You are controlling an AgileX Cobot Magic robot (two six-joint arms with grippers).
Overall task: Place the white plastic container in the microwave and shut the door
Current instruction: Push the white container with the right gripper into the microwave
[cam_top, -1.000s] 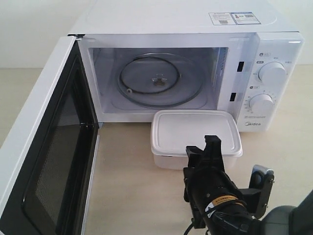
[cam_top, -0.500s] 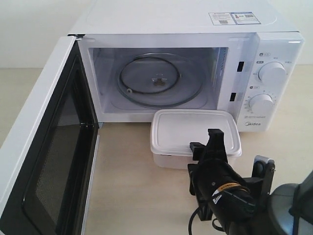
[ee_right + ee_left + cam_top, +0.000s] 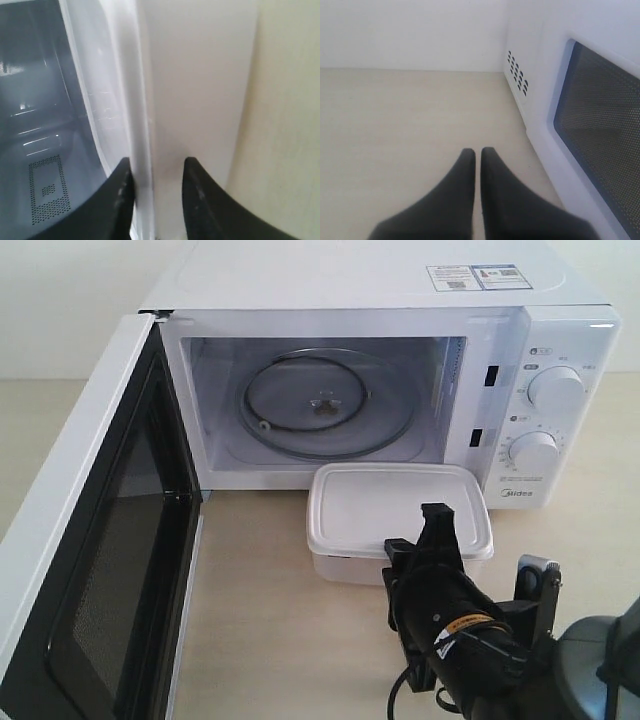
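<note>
The white plastic container (image 3: 400,502) rests lidded on the table just in front of the microwave (image 3: 350,280). The door (image 3: 100,570) is swung wide open to the left, showing the cavity with its glass turntable (image 3: 320,405). My right gripper (image 3: 417,530) is turned on edge at the container's near side, one finger above the lid and one lower against the wall. In the right wrist view the right gripper (image 3: 155,162) stands open with the container (image 3: 200,90) rim between its fingers. The left gripper (image 3: 477,150) is shut and empty beside the door's outer face (image 3: 600,125).
The panel with two dials (image 3: 557,390) is at the microwave's right. Bare tabletop (image 3: 270,610) lies between the open door and the container. Side vents (image 3: 517,75) show in the left wrist view. The left arm is hidden in the exterior view.
My right gripper moved forward onto the container's near edge, then stayed almost in place. The container, door and microwave stay where they were.
</note>
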